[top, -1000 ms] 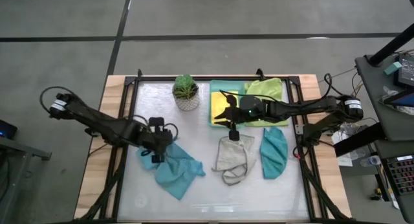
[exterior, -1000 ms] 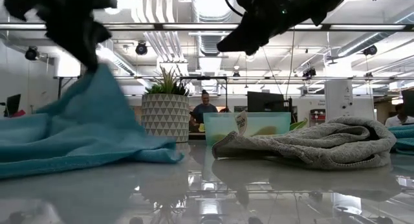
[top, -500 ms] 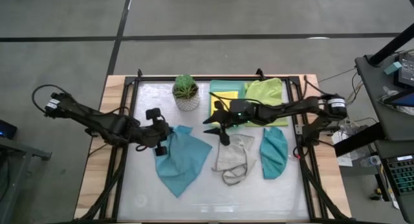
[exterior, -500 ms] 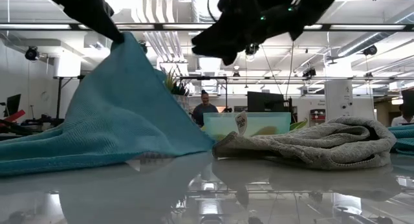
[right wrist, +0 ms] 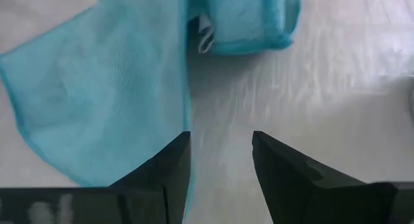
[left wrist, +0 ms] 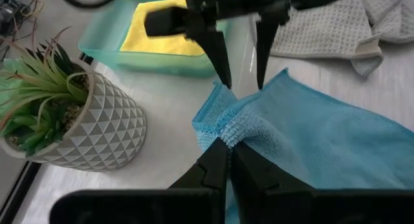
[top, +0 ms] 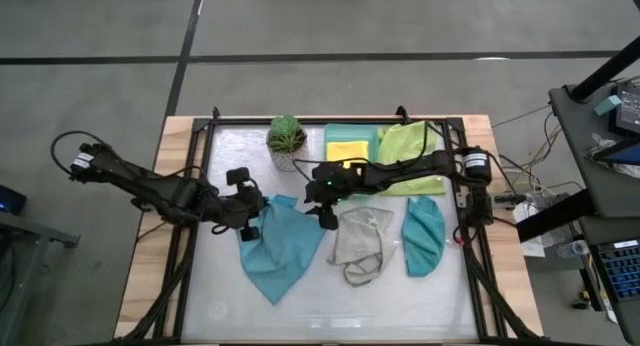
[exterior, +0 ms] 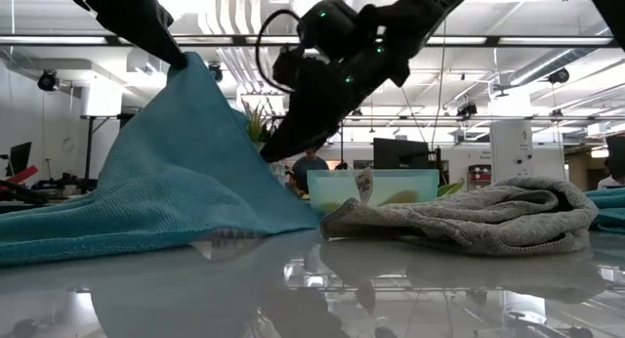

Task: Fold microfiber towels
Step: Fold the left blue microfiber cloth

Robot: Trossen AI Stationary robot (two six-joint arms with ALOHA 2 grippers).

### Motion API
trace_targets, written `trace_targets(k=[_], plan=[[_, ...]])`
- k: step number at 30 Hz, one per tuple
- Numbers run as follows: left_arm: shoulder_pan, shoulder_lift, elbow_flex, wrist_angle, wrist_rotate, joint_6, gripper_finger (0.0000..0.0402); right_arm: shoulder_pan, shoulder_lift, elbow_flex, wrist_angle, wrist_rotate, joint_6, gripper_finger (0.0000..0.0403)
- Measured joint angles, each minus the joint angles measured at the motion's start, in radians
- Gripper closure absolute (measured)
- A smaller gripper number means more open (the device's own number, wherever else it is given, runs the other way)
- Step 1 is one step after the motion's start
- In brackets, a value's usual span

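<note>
Fingers of the right gripper (top: 326,217) stand apart directly above the light blue towel's (top: 278,248) free corner; the left gripper (top: 250,227) pinches the opposite corner.

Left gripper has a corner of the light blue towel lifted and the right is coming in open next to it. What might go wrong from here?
1. The right gripper hangs open at the light blue towel edge, close to the left gripper; their fingers may collide.
2. The left gripper pinches only a small bunch of corner, so a pull might slip it free.
3. The grey towel lies right beside; the right arm's sweep may drag it.
</note>
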Motion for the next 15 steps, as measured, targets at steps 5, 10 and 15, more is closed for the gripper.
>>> trace_targets(k=[5, 10, 15], plan=[[0.000, 0.000, 0.000, -0.001, 0.000, 0.000, 0.0402, 0.022, -0.002, 0.008, 0.000, -0.004, -0.023, 0.0258], [0.000, 0.000, 0.002, 0.003, 0.000, 0.000, 0.0402, 0.044, -0.002, 0.008, 0.063, -0.002, -0.003, 0.0259], [0.000, 0.001, 0.002, 0.004, 0.001, 0.000, 0.0402, 0.055, 0.021, 0.012, 0.139, 0.001, 0.041, 0.0259]])
